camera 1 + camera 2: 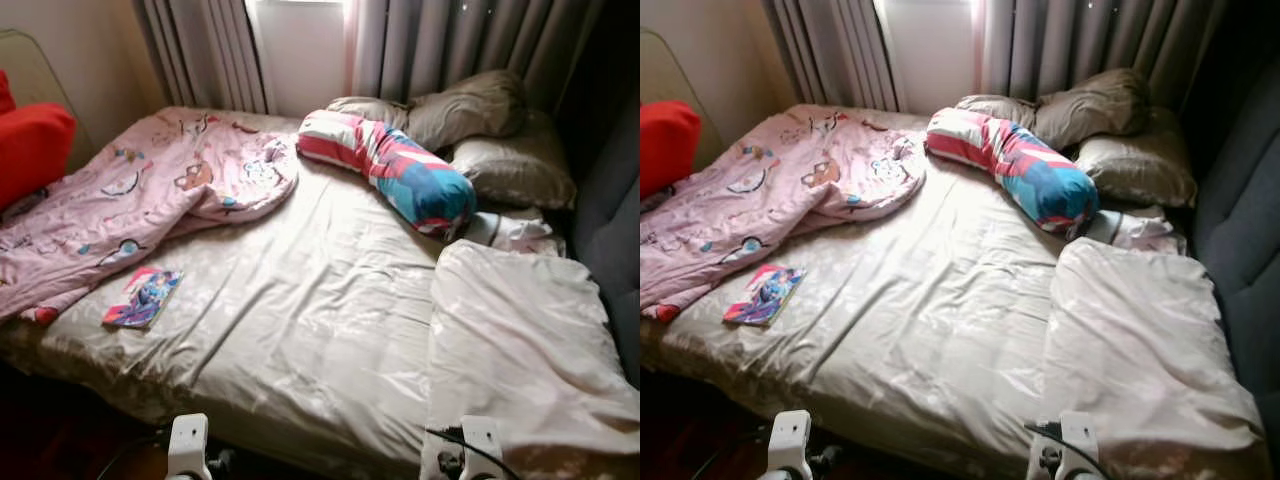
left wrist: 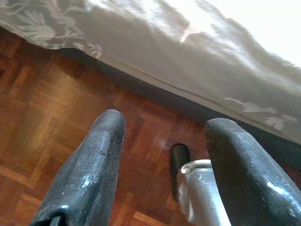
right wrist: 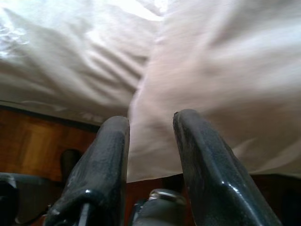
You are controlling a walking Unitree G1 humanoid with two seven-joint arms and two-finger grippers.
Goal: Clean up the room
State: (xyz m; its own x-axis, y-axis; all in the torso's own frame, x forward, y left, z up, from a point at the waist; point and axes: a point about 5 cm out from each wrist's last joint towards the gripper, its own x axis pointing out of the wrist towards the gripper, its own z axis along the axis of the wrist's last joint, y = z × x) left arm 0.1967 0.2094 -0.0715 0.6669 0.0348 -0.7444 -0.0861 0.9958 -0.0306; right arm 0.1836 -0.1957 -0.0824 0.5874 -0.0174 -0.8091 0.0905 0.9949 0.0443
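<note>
Left wrist view showed the left gripper (image 2: pixel 164 155) released, its two black fingers (image 2: pixel 94 160) spread apart and grasping nothing, hanging low above the parquet floor (image 2: pixel 42 108) beside the hanging edge of the bed sheet (image 2: pixel 197 61). The right gripper (image 3: pixel 150 155) was also released and empty, its fingers parted, pointing at the edge of the pale folded duvet (image 3: pixel 225 84) that lay at the near edge of the bed.

In the left eye view, both wrists were at the bottom edge of the frame, low in front of the bed (image 1: pixel 300 300). The folded duvet (image 1: pixel 520 340) filled the lower right of the frame. A crumpled pink blanket (image 1: pixel 130 190) with cartoon prints lay at the upper left, and a small colourful book (image 1: pixel 143 296) lay on the sheet just below it, at the lower left. A striped bolster (image 1: pixel 390 165) lay diagonally near the upper centre, touching the grey-brown pillows (image 1: pixel 480 130) at the upper right, before the curtains (image 1: pixel 430 50). A red cushion (image 1: pixel 30 140) was at the left edge.

My judgement: the tidying of the bed was only at its start, the robot standing before it with nothing taken yet. The next move probably called for raising one arm and reaching to a loose thing; the book seemed the easiest for the left gripper, needing a flat pinch at its edge.
</note>
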